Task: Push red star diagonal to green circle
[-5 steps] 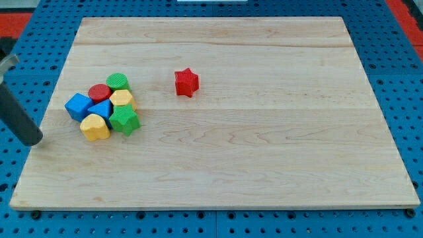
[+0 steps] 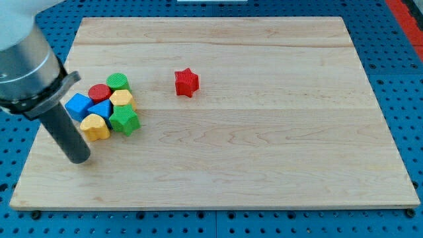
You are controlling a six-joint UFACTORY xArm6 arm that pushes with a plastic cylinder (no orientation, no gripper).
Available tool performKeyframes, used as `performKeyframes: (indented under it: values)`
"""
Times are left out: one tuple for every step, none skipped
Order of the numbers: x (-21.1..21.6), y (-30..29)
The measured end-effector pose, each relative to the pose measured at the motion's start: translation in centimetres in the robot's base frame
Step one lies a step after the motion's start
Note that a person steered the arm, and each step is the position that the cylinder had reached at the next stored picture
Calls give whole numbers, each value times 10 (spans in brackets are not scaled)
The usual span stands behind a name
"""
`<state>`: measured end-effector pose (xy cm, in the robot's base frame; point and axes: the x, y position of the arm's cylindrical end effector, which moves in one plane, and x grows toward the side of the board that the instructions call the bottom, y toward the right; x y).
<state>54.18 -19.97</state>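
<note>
Since the earlier frame my tip moved onto the board, probably untouching below the yellow block; crossing toward the red star risks scattering the green circle cluster.

The bench was pale wood with fine grain, ringed by blue pegboard. The star was red, the circle green with ribbed lines. The rod was dark.
</note>
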Motion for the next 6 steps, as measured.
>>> performKeyframes:
  values:
    - [0, 23]
    - [1, 47]
    - [5, 92]
    - [-46, 167]
    - [-113, 190]
    - [-147, 162]
